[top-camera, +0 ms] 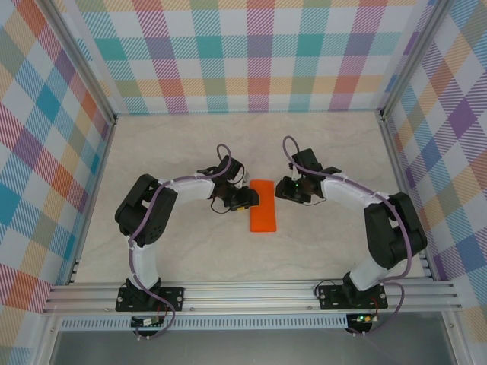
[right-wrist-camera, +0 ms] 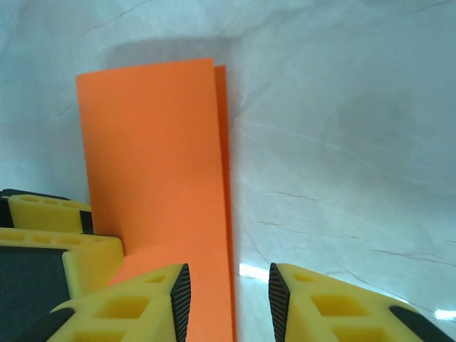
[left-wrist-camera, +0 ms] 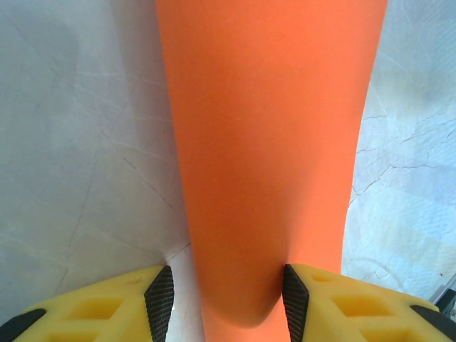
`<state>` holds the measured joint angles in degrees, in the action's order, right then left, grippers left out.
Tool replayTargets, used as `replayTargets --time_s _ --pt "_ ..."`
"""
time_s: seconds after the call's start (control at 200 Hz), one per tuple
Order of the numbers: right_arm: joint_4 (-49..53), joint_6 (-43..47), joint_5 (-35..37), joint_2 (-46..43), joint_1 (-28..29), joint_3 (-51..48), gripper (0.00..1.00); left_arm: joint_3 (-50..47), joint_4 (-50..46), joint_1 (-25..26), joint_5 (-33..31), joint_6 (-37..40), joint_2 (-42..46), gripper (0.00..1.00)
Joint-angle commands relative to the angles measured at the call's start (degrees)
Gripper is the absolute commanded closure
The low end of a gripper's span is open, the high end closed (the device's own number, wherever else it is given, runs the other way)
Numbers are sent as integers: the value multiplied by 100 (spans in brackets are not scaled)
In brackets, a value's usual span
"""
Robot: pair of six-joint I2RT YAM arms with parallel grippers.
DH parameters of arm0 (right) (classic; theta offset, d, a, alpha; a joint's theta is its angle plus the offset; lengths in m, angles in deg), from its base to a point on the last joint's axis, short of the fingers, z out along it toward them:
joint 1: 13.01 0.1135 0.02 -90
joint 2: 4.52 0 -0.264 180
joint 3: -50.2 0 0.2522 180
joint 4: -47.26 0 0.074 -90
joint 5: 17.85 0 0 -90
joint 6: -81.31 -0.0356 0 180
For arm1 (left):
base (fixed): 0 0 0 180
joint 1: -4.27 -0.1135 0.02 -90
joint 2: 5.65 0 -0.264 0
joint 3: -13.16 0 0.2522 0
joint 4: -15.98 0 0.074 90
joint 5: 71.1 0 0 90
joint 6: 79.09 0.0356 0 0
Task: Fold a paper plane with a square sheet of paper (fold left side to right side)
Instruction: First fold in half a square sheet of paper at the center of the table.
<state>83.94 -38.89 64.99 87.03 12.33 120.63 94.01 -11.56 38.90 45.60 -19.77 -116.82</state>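
The square sheet of paper (top-camera: 262, 205) lies on the table as a tall bright orange rectangle, folded in half, with its two free edges lined up along the right side (right-wrist-camera: 226, 178). My left gripper (top-camera: 245, 199) stands open at the paper's upper left. In the left wrist view the orange paper (left-wrist-camera: 271, 142) bulges up between the fingers; the right pad (left-wrist-camera: 295, 299) touches it and the left pad stands clear. My right gripper (top-camera: 283, 190) is open at the paper's right side, with the paper's edge (right-wrist-camera: 214, 285) just inside its left pad. The left gripper's yellow finger (right-wrist-camera: 64, 235) rests on the sheet.
The pale marbled table (top-camera: 190, 152) is closed in by checked walls at the left, back and right. An aluminium rail (top-camera: 251, 293) carrying both arm bases runs along the near edge.
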Motion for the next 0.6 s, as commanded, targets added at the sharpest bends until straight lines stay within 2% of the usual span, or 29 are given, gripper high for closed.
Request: replayTargets --time_s 0.0,0.255,0.595 --pt "662 173 569 -9 6 -144 67 80 -54 52 -23 -61 -262 53" --pt "611 110 415 227 19 -296 74 85 -119 52 -86 -57 -262 53" --pt "583 93 382 219 26 -314 74 100 -167 52 -95 -22 -343 54"
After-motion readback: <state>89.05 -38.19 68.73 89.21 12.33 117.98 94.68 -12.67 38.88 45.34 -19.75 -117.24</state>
